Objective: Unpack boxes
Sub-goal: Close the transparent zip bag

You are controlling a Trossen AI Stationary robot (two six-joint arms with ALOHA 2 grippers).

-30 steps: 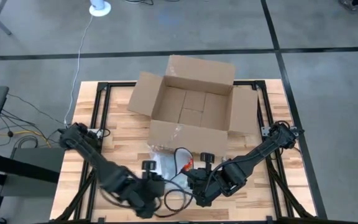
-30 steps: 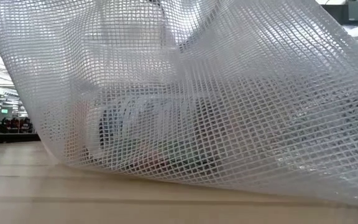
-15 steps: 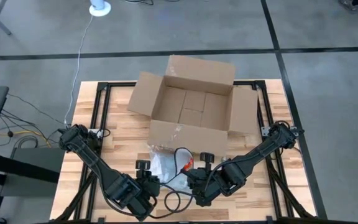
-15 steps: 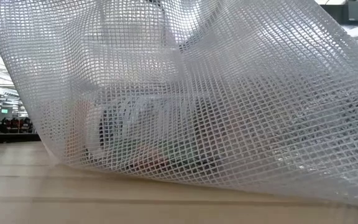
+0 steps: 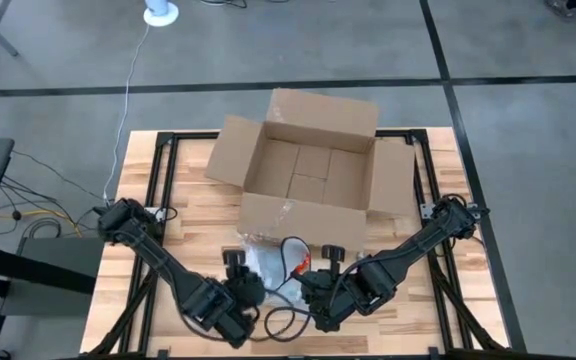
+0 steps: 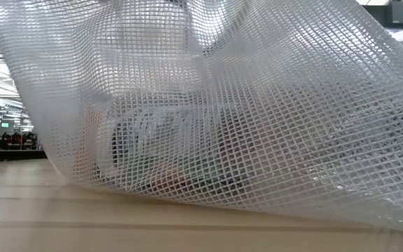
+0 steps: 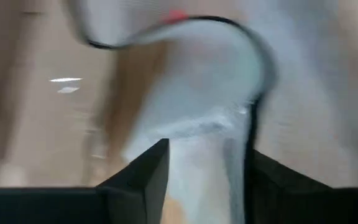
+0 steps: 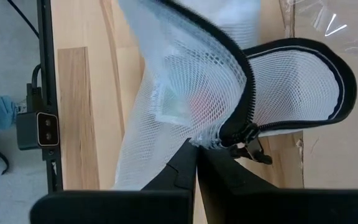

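Open cardboard box [image 5: 313, 165] sat at table's far middle. Just before it, right gripper [image 8: 196, 155] pinched white mesh zip bag [image 8: 185, 93]; left gripper [image 7: 205, 163] spread around bag's edge.

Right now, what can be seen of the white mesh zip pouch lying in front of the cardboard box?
The white mesh zip pouch is a soft, see-through grid fabric edged with a black zipper. It lies crumpled on the wooden table just in front of the open brown cardboard box, its zippered mouth gaping in a curved loop. Blurred items, one reddish, show through the mesh. The right gripper is shut on the pouch's edge beside the zipper pull; the left gripper straddles another fold of it.
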